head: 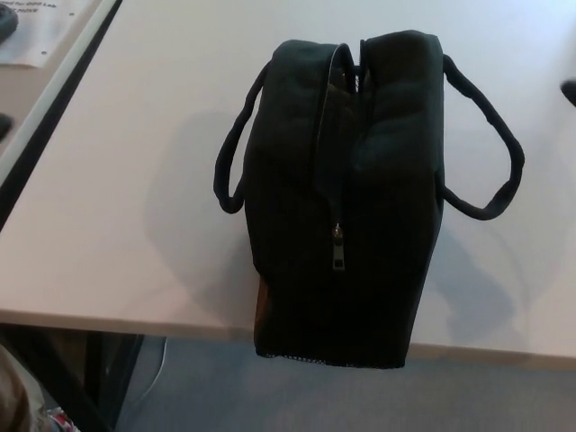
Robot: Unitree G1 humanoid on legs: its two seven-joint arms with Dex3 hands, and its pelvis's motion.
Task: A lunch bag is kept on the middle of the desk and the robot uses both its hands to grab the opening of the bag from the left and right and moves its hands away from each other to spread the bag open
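The white desk [135, 180] fills most of the head view, its near edge running across the bottom. On it stands the black lunch bag [346, 198], about mid-desk from left to right, its near end overhanging the near edge. A loop handle [232, 153] hangs off the bag's left side and another handle [490, 144] off the right. Along the top runs the zipper line, with the zipper pull [339, 256] toward the near end; beyond it the opening [346, 81] gapes only narrowly at the far end.

A small dark shape shows at the far right edge — too little of it to identify. Neither robot hand is clearly in view, so their fingers' state cannot be told.

The step in hand looks like the approach — nothing grips the bag yet. Next, each hand would need to reach one lip of the opening, pinch it, then pull apart.
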